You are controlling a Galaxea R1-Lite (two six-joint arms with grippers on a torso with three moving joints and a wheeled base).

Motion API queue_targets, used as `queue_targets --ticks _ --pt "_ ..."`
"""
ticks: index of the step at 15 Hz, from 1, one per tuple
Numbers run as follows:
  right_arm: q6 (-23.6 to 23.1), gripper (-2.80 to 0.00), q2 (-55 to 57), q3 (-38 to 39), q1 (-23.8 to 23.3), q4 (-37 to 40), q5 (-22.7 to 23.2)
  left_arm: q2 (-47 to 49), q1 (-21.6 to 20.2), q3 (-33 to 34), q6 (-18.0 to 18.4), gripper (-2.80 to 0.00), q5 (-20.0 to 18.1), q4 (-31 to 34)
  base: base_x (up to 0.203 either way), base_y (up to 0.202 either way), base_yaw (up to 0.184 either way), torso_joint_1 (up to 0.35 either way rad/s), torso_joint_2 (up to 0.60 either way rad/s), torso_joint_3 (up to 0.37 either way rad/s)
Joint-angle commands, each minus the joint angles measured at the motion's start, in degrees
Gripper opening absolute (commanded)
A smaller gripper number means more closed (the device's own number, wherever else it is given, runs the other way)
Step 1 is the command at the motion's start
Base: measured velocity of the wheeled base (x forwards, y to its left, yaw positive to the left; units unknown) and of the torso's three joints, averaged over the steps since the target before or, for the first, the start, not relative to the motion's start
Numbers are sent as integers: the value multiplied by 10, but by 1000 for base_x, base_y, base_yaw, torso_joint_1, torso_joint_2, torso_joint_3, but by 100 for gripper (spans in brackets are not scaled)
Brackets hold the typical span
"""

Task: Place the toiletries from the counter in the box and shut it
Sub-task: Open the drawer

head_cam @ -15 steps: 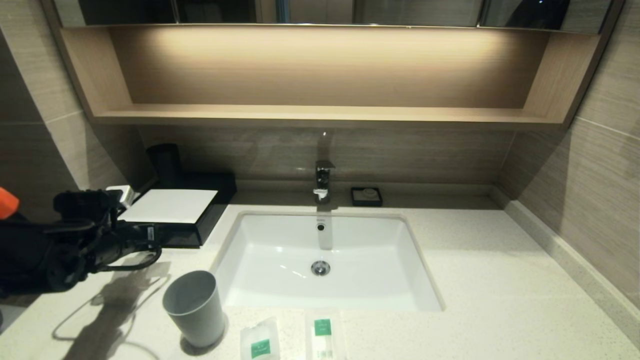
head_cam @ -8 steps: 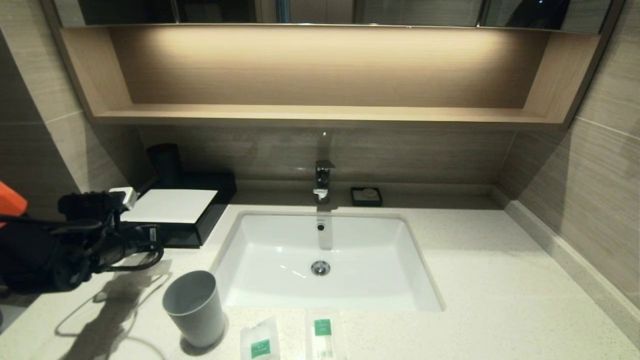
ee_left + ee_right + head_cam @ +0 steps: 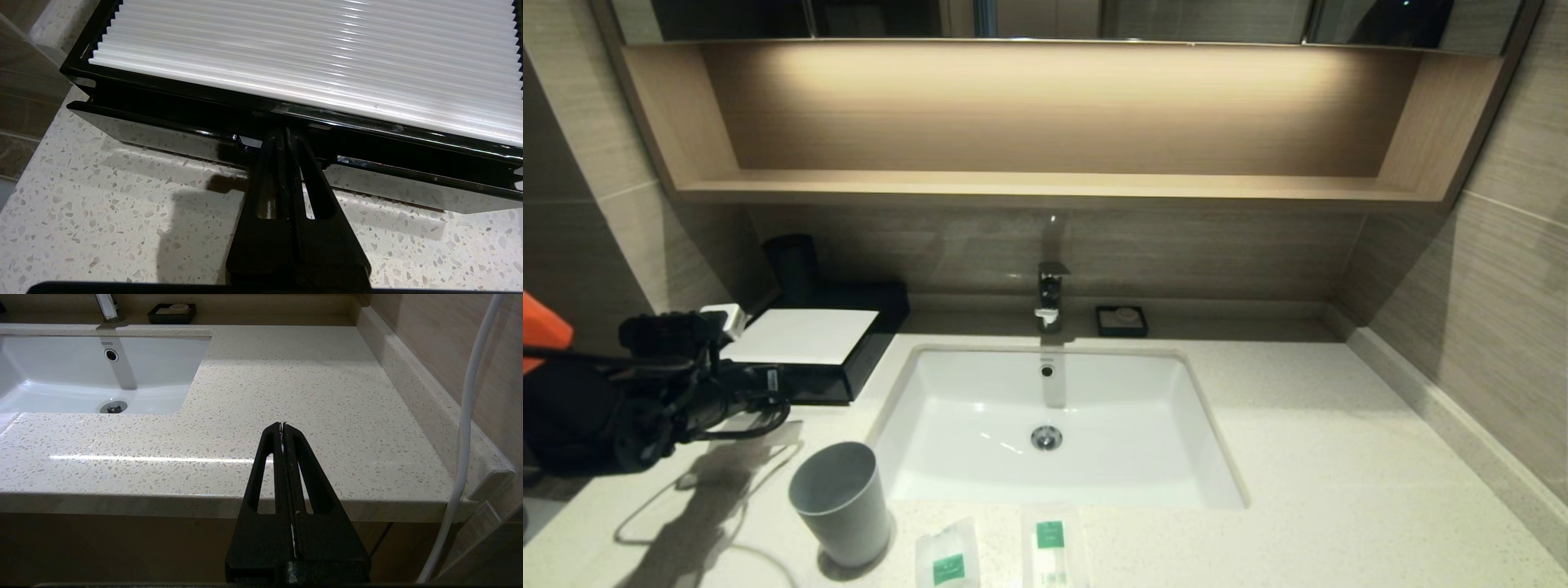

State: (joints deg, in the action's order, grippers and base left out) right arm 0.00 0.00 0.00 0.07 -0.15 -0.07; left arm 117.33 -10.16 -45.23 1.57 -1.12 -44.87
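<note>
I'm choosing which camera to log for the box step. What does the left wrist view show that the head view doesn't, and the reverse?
Only the left wrist view shows the left gripper close up, fingers together, tips at the box's front catch, and the ribbed white panel.

Only the head view shows the two sachets at the counter's front edge, the grey cup, sink and faucet.

Both show the box and the speckled counter.

Warm light glows inside the shelf (image 3: 1045, 184) at twelve o'clock; the room is dim. The arm's shadow (image 3: 711, 490) falls at eight o'clock. Edges bow outward.
</note>
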Motion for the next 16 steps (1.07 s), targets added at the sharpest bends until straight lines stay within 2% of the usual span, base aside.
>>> queue_targets --ticks 1,16 --pt "0 -280 -1 0 0 0 0 3 -4 -2 0 -280 0 -4 0 0 0 0 0 0" --pt "0 -280 0 1 0 0 0 12 -4 5 3 -280 0 -19 0 0 0 0 0 0"
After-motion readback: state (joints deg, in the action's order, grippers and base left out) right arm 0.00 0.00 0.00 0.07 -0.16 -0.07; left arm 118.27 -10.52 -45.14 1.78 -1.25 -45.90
